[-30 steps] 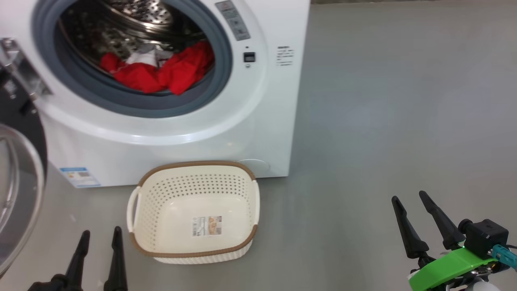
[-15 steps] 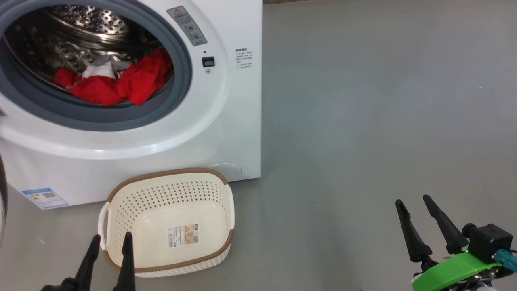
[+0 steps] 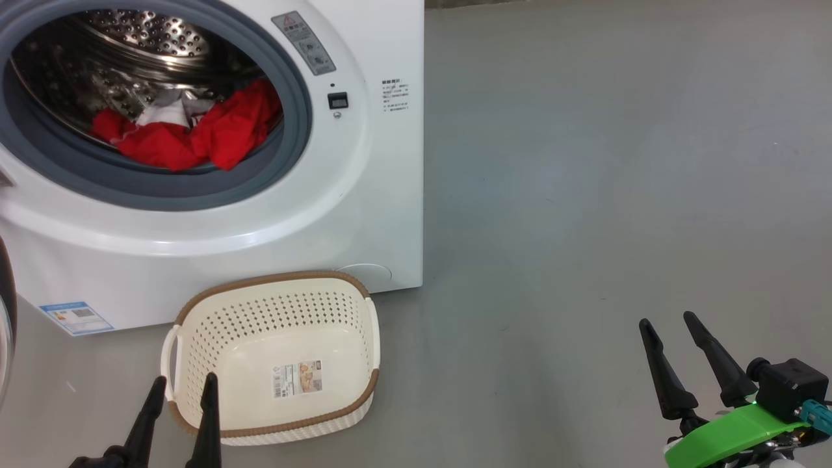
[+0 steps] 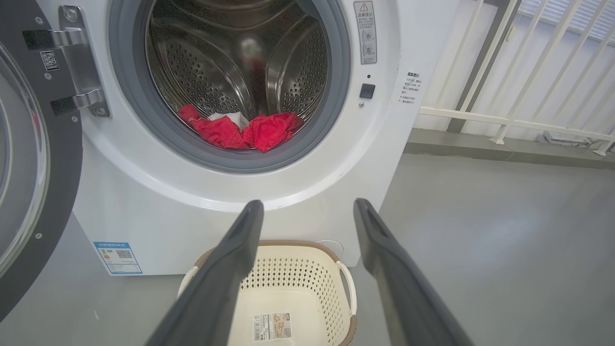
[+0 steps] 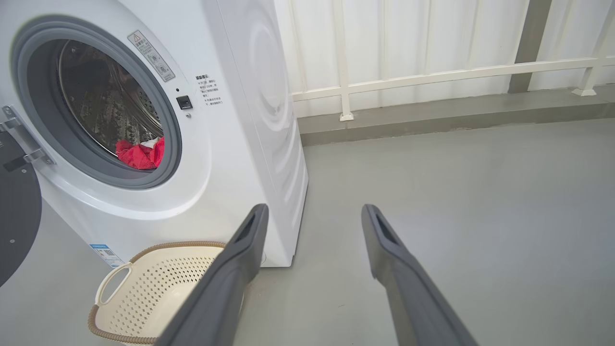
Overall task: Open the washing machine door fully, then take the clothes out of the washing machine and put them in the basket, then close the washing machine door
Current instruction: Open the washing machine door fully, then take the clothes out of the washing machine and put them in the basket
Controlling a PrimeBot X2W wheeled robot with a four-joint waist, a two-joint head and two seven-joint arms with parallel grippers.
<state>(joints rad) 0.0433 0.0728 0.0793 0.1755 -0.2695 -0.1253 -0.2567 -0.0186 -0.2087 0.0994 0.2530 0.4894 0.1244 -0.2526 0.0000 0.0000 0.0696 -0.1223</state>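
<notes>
With the door (image 4: 62, 168) wide open, clothes (image 3: 175, 140) lie at the washing machine's (image 3: 364, 195) rim, basket (image 3: 260, 281) below; left gripper (image 3: 183, 383) and right gripper (image 3: 667, 320), jaws released, above grey floor (image 3: 585, 195).

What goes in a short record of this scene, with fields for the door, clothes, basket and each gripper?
door: open, swung to the washer's left
clothes: red and white heap at the front of the drum
basket: empty, on the floor in front of the washer
left gripper: open, empty, at the basket's near left corner in the head view
right gripper: open, empty, over bare floor
step due: take out the clothes
</notes>
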